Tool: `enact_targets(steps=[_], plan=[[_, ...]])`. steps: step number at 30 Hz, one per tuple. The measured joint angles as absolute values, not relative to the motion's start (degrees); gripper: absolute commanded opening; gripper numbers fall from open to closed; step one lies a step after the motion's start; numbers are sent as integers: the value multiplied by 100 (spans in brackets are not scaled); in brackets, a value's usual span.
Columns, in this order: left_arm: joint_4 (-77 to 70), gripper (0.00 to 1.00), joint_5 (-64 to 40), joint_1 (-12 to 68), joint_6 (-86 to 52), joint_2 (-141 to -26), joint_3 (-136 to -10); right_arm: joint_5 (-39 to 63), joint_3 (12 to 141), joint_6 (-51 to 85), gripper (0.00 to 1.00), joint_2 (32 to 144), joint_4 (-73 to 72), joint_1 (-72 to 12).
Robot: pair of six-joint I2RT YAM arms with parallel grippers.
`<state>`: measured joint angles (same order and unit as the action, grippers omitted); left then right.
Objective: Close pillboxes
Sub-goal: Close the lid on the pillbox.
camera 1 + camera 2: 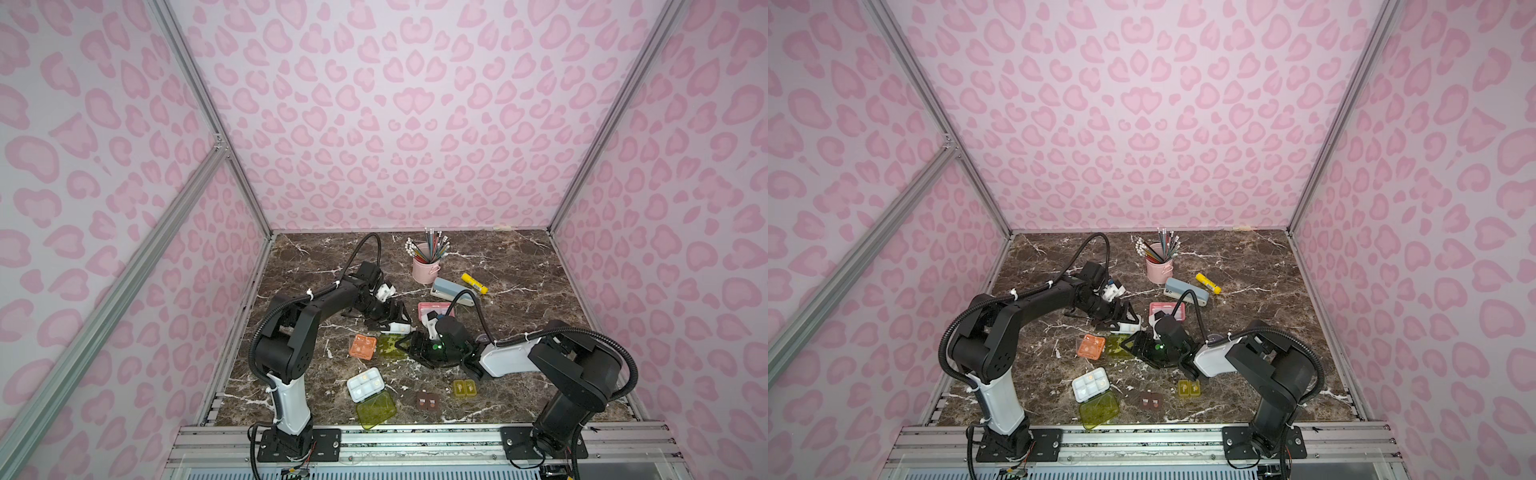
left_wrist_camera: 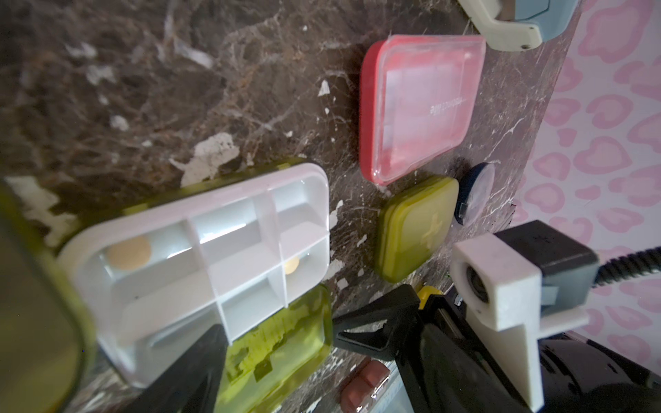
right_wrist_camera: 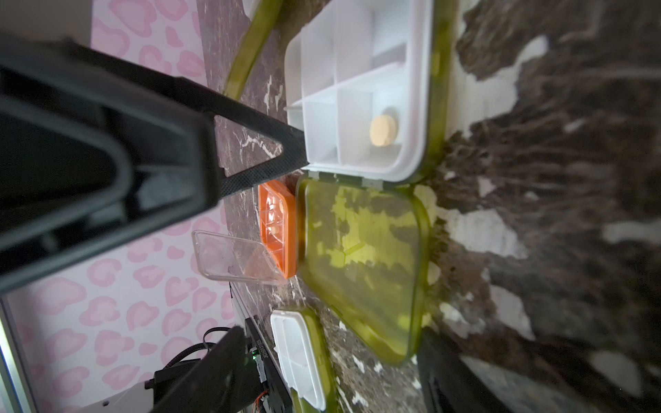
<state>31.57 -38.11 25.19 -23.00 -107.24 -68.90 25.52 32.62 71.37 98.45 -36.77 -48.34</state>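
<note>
A white pillbox tray point(image 2: 200, 257) with pills in it lies open, its yellow-green lid point(image 3: 361, 257) flat on the marble. My left gripper point(image 1: 395, 324) is open over the tray, and one of its fingers point(image 3: 286, 150) touches the tray's hinge-side corner. My right gripper point(image 1: 405, 349) is open, its jaws standing either side of the lid's free end. An orange pillbox point(image 1: 363, 346) stands open beside the lid. Nearer the front, another white pillbox point(image 1: 365, 384) lies open with its lid point(image 1: 376, 409) flat. The pink point(image 2: 422, 103), olive point(image 2: 418, 229) and round dark-blue point(image 2: 475, 193) pillboxes look shut.
A brown pillbox point(image 1: 428, 401) and a small yellow one point(image 1: 464, 388) lie near the front. A grey-blue stapler point(image 1: 453, 291), a yellow glue stick point(image 1: 475, 284) and a pink pencil cup point(image 1: 426, 268) stand at the back. Part of a further green lid point(image 3: 250, 46) shows beyond the tray.
</note>
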Motion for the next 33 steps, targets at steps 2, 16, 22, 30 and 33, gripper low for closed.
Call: enact_targets(steps=[2,16,22,30,33], plan=[[3155,87,-3811,2523,-2314,-10724,-6884,2571,3260,7142,76,9867,-3828,-4845],[3120,87,-3857,2541,-2340,-10628,-6838,2655,3312,7223,76,9913,-4501,-4886],[3159,87,-3922,2541,-2340,-10521,-6952,2639,3520,7091,76,9907,-4329,-4901],[3301,87,-3964,2539,-2333,-10361,-7096,2622,3721,6938,76,9904,-4150,-4895],[3345,87,-3964,2517,-2333,-10302,-7105,2565,3789,6908,76,9904,-4058,-4869]])
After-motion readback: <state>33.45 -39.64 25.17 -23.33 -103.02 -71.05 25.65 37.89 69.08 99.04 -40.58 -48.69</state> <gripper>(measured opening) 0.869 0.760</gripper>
